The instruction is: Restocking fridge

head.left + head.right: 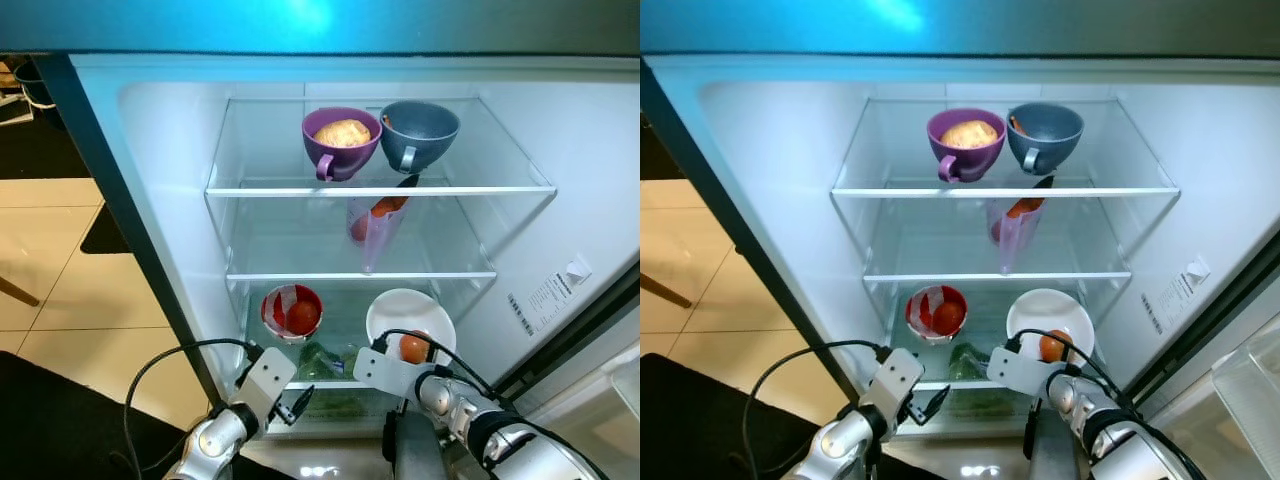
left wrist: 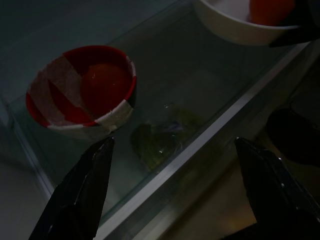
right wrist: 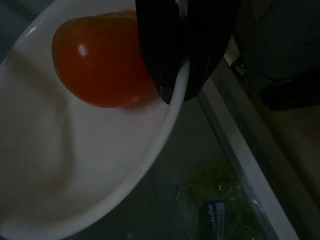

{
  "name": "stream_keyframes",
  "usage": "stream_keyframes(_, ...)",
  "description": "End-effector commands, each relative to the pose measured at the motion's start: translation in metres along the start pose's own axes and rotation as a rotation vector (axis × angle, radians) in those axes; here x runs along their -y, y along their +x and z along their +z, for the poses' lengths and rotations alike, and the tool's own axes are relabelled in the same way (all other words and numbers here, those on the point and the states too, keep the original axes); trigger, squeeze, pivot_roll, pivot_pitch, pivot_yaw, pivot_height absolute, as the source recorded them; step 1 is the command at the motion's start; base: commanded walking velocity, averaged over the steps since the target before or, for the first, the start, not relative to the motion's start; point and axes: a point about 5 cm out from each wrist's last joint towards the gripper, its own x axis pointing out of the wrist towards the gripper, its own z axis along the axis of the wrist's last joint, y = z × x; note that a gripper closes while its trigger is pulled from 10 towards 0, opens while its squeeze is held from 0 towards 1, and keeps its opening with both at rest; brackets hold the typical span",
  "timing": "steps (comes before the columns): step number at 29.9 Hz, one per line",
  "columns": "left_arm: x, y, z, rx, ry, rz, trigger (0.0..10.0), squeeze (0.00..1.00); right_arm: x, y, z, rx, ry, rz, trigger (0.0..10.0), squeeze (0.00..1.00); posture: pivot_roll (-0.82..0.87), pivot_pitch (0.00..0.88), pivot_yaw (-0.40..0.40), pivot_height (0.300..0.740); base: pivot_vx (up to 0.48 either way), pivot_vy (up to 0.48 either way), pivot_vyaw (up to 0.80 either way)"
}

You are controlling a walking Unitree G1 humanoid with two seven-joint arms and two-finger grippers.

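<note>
Now, right gripper (image 3: pixel 172 75): pinching white bowl (image 3: pixel 75 165) rim at 5 o'clock; tomato (image 3: pixel 100 60) could roll, bowl tip.
Left gripper (image 2: pixel 172 190): fingers spread, holding nothing.

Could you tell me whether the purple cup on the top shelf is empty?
No, the purple cup holds a pale, rounded food item that fills its mouth.

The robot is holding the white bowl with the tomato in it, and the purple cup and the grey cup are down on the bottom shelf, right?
Not quite. The right gripper does pinch the white bowl with the tomato, but the purple cup and grey cup sit on the top shelf, as the left eye view shows.
</note>
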Motion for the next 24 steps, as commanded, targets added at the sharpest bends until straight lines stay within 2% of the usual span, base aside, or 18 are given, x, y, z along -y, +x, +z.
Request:
stream_keyframes(1,0.004,-0.004,-0.004,-0.007,0.007,-0.007,10.0,0.00,0.001,0.001,0.006,0.021,-0.024,0.006,10.0,0.00,0.13,0.185,-0.017,0.426,0.000,0.000,0.00)
stream_keyframes(11,0.005,-0.011,-0.005,0.008,0.018,0.020,10.0,0.00,0.001,0.003,0.016,0.048,-0.059,0.019,10.0,0.00,0.15,0.225,-0.015,0.426,0.000,0.000,0.00)
stream_keyframes(16,0.006,-0.012,-0.004,0.021,0.022,0.033,10.0,0.00,0.000,0.003,0.018,0.050,-0.109,0.029,10.0,0.00,0.16,0.240,-0.020,0.426,0.000,0.000,0.00)
stream_keyframes(21,0.007,-0.012,0.002,0.049,0.031,0.042,10.0,0.00,0.005,0.004,0.017,0.040,-0.202,0.024,10.0,0.00,0.17,0.259,-0.023,0.426,0.000,0.000,0.00)
stream_keyframes(24,0.008,-0.012,0.004,0.059,0.036,0.041,10.0,0.00,0.007,0.003,0.017,0.037,-0.224,0.021,10.0,0.00,0.18,0.266,-0.025,0.426,0.000,0.000,0.00)
